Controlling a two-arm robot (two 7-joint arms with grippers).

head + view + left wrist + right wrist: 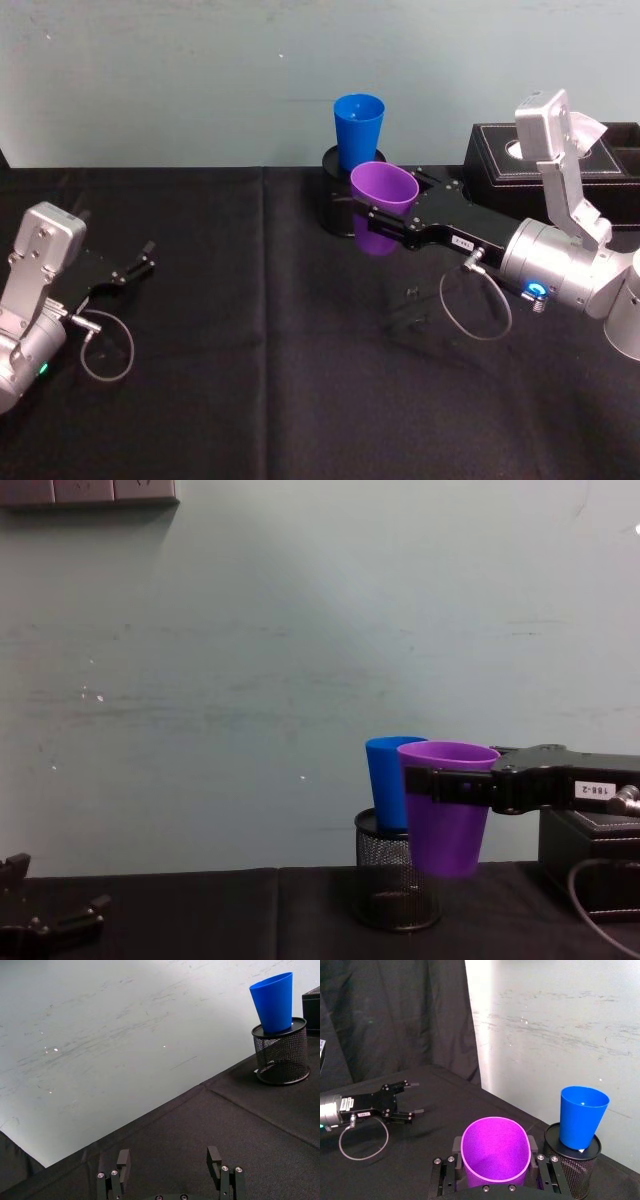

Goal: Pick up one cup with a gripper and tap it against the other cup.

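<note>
**A:** From the head view, we are seeing the right claw [392, 198] gripping the purple cup [384, 188] around its upper wall. It is holding the cup above the desk [250, 380] near the far edge, just in front of the mesh holder [335, 200] where the blue cup [359, 130] is standing.

**B:** And the left claw [138, 260] is lying idle by the desk's left edge. Through the left wrist view we are looking over that claw [169, 1160], its fingers spread with nothing between them, toward the blue cup [274, 1002].

**A:** In the right wrist view, the purple cup [495, 1152] is sitting between the jaws, its rim pressed slightly oval. A gap is showing between it and the blue cup [581, 1115].

**B:** From the chest view, the purple cup [447, 815] is hanging clear of the desk, with its rim about level with the blue cup's [385, 780].

**A:** So, as we are judging it, we still have the last gap to close. We should be easing toward the far edge slowly, aiming for the blue cup's bare wall above the holder.

**B:** Gently, too. It looks to be sitting loose, so a hard knock could tip it.
</note>
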